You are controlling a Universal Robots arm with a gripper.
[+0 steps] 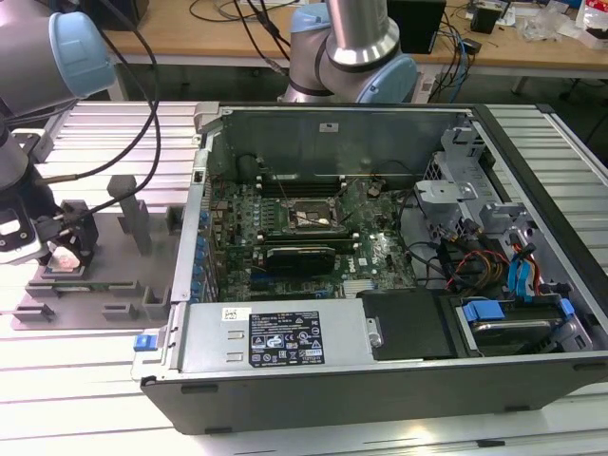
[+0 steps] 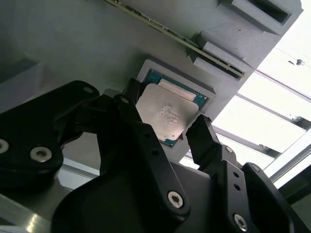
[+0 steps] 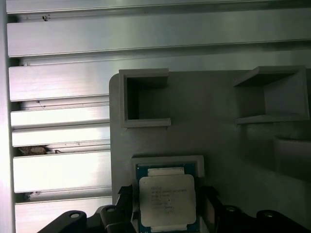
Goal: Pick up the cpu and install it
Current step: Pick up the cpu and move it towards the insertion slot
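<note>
One cpu (image 2: 167,114) lies between the hand's (image 2: 166,110) two spread fingers (image 2: 203,137).

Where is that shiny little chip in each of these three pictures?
Exterior view: cpu, pale patch on the grey fixture, exterior view's far left.
Second wrist view: cpu in the fixture's pocket, between the hand's fingers.
First wrist view: cpu in the same pocket.
Shared landmark: grey fixture.

Even, bright light fills the exterior view, and glare whitens the ribbed counter (image 1: 66,399). In the second wrist view the counter blows out white while the cpu (image 2: 167,114) shows a soft sheen.
</note>
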